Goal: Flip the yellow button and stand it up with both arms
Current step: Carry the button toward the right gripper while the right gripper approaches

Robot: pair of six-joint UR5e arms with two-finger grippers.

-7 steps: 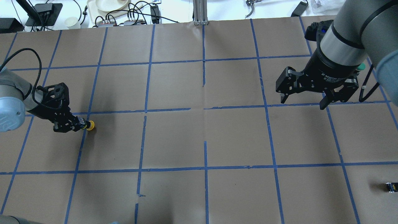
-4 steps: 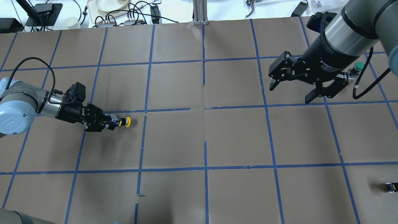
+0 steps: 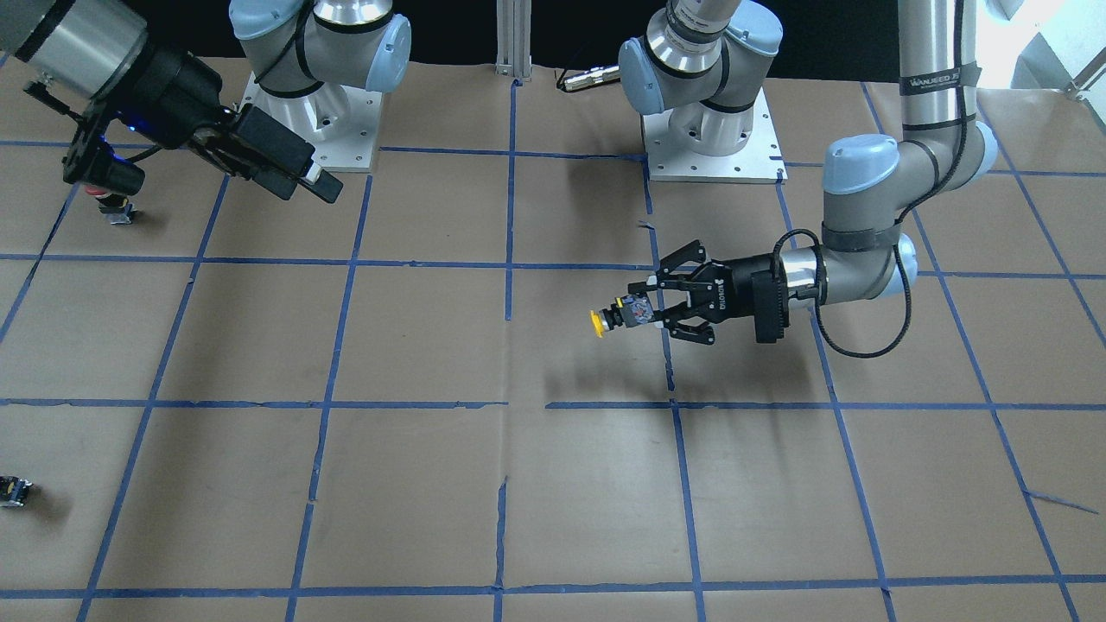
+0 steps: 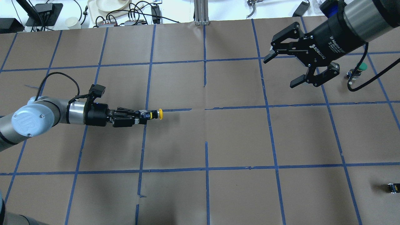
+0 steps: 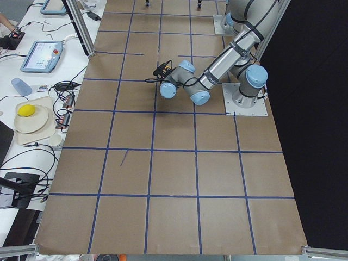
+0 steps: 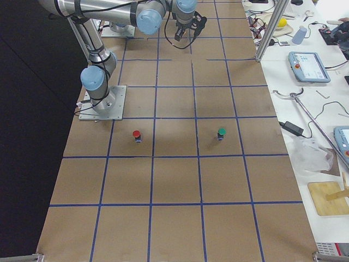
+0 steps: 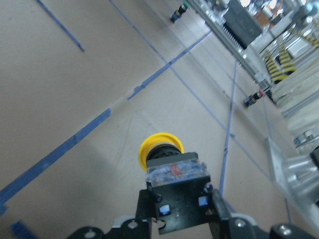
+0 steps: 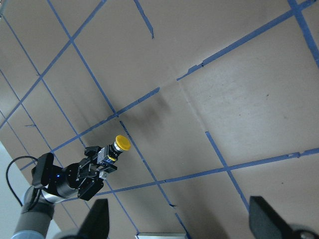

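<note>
The yellow button [image 4: 160, 114] has a round yellow cap on a black boxy body. My left gripper [image 4: 143, 115] is shut on the body and holds it level above the table, left of centre, cap pointing to the table's middle. It also shows in the front-facing view [image 3: 599, 321] and in the left wrist view [image 7: 159, 148], where the jaws clamp the body. My right gripper [image 4: 280, 72] is open and empty, raised at the far right, its jaws turned toward the left arm. The right wrist view shows the button [image 8: 122, 143] far off.
A green-capped button [image 4: 361, 67] stands at the far right, behind the right gripper. A red-capped button [image 6: 136, 134] stands near the right arm's base. Its small dark body shows at the near right edge. Cables and dishes sit beyond the table's far edge.
My left arm has swung right with the yellow button, from the left edge toward the middle. My right gripper has moved farther back and turned to face left, still open.
</note>
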